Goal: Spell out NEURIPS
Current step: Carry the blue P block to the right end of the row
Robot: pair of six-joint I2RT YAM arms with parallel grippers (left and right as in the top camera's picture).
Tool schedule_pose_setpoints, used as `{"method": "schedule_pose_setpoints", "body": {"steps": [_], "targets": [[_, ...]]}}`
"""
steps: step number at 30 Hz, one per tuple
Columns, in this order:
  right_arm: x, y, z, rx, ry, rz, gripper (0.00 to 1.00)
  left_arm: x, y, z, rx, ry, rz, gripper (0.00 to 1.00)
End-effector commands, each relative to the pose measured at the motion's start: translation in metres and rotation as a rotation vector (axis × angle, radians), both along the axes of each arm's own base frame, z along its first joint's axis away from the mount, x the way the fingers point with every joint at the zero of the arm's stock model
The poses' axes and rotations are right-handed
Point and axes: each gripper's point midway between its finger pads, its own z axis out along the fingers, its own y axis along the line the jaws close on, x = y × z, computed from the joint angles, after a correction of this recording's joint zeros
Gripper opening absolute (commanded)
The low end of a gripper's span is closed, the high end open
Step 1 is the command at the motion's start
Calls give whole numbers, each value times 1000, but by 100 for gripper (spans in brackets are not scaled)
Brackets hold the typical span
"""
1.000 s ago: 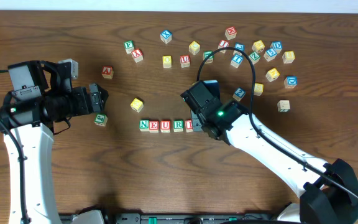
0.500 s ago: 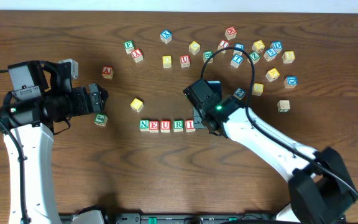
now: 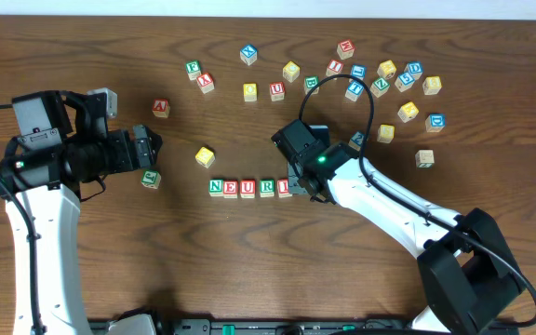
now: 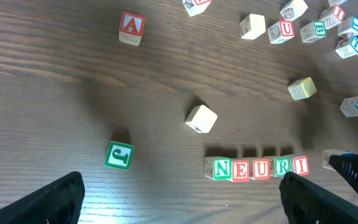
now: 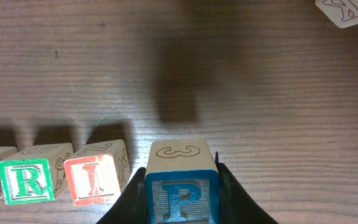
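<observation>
NEURIPS, word in wooden cubes. Laid so far on tabletop [image 3: 249,270] as one straight row: N [image 3: 216,187], E [image 3: 232,189], U [image 3: 248,189], R [image 3: 266,188], I [image 3: 283,188]. Set close side by side, letters readable from above, in spelling order.

P cube [image 5: 182,158]: clamped on both sides by right end effector [image 5: 182,199], blue letter turned the same way as R and I. Held at reading end of row, in line with it, parted from I only by one finger. Judged so placed to continue the word as sixth letter. Could not be told whether resting on tabletop or just above it. Release judged not yet made.

S cube: not identified. Several yellow-faced cubes seen: lone yellow cube [image 3: 205,156] near N end of row, others in cluster [image 3: 380,79] beyond row's far end. Too small for letters to be read.

Left end effector [image 4: 180,208]: spread wide, holding nothing. Hung over bare tabletop off N end of row, near green cube [image 4: 119,155], well apart from right arm. Judged kept there to leave row end free for placing.

Spares: A cube [image 3: 160,108] off to one side, remainder scattered beyond row. Judged left as stock, away from line being built.
</observation>
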Motion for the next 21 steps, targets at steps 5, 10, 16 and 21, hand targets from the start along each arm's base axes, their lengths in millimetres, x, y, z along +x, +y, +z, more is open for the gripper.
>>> {"method": "schedule_pose_setpoints", "body": {"steps": [5, 10, 16, 21], "targets": [[-1, 0, -15, -3, 29, -23, 11, 3, 3, 8, 8, -21, 10, 99], [-1, 0, -19, -5, 36, -22, 11, 3, 3, 8, 8, -21, 10, 99], [-2, 1, -24, -11, 45, -19, 10, 3, 3, 8, 8, -21, 10, 99], [-4, 2, -28, -9, 61, -18, 11, 3, 3, 8, 8, -21, 10, 99]]}}
